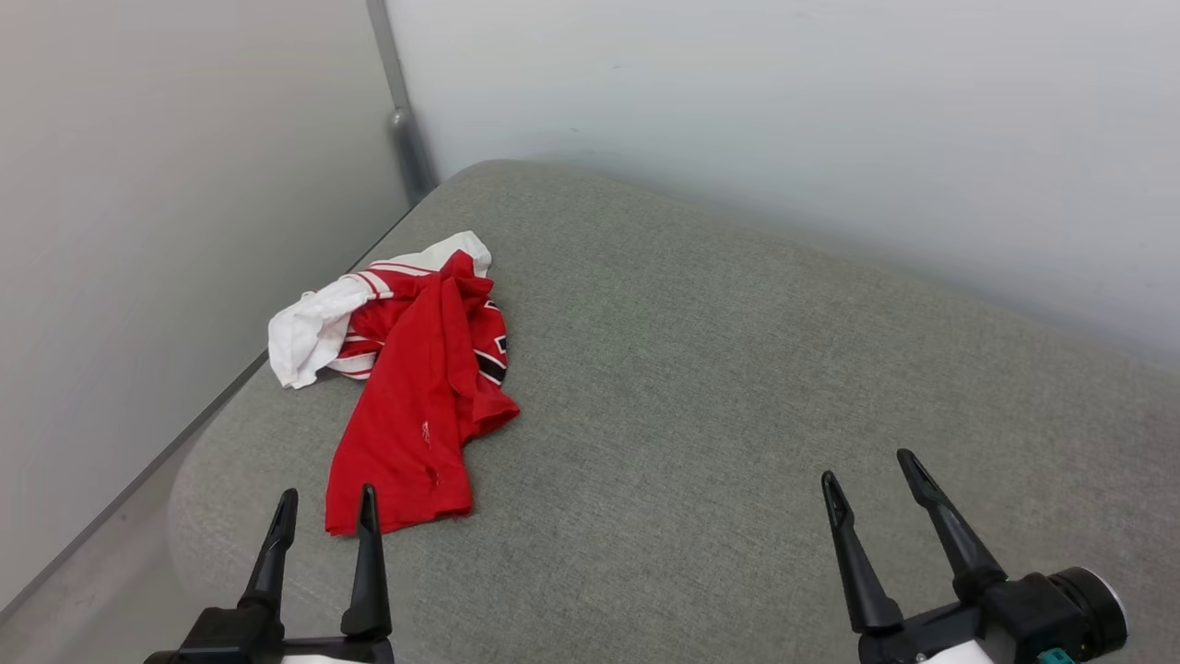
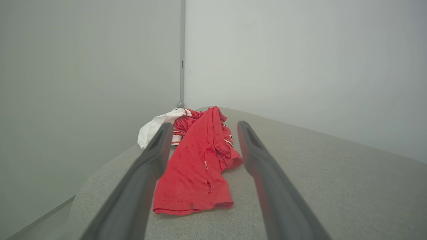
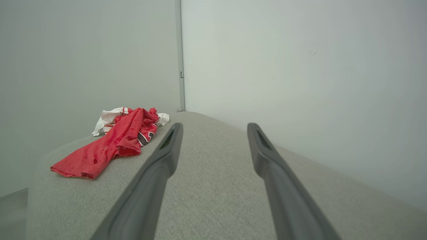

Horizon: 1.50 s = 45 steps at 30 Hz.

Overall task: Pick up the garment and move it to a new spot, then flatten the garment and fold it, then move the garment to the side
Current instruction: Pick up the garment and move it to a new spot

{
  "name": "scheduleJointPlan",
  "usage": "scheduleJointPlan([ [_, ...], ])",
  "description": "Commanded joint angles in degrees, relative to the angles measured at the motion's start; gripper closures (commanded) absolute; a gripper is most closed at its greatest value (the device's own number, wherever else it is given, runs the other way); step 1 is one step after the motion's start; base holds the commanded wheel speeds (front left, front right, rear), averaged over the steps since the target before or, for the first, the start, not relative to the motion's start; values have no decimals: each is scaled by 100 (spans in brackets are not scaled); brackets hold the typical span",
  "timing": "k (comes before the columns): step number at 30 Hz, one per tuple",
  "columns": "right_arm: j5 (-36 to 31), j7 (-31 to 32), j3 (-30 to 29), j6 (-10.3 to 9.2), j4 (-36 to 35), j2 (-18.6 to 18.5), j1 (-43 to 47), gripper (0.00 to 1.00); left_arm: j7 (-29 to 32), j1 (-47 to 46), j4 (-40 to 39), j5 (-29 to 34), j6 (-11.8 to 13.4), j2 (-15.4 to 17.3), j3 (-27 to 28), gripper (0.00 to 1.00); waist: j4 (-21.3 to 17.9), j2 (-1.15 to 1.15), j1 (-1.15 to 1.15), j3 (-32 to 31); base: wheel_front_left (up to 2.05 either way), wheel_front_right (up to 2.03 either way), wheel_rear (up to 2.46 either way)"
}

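Note:
The garment [image 1: 415, 387] is a red shirt with white sleeves, lying crumpled near the left edge of a grey cushioned surface [image 1: 737, 387]. Its red hem points toward me and the white sleeve bunches at the far left. My left gripper [image 1: 327, 500] is open just short of the hem, nothing between its fingers. In the left wrist view the garment [image 2: 196, 166] lies straight ahead between the open fingers of the left gripper [image 2: 203, 126]. My right gripper [image 1: 868, 468] stands open over bare cushion far to the right. From the right wrist, the garment [image 3: 113, 143] sits off to the left of the right gripper [image 3: 215, 126].
Pale walls close in behind and to the left, meeting at a corner with a grey metal post [image 1: 396, 111]. The cushion's left edge drops to a narrow strip of floor [image 1: 83, 590]. Bare cushion stretches to the right of the garment.

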Motion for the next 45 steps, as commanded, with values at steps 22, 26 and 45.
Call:
scheduleJointPlan([
  [22, -171, -12, 337, -2, -37, 0, -249, 0, -16, -411, 374, -260, -319, -2, 336, 0, -301, 0, 0, 386, 0, 0, 0],
  [26, -256, -12, 398, -2, -136, -163, -411, 0, -16, -1066, 1215, -334, -548, 179, 538, 0, -720, 0, 0, 854, 0, 0, 0],
  [45, -383, -12, 609, -2, -548, -523, -1257, 0, 4895, -4863, 3424, -2814, -639, 3361, -169, 0, -2108, 0, 0, 2559, 0, 0, 0],
])
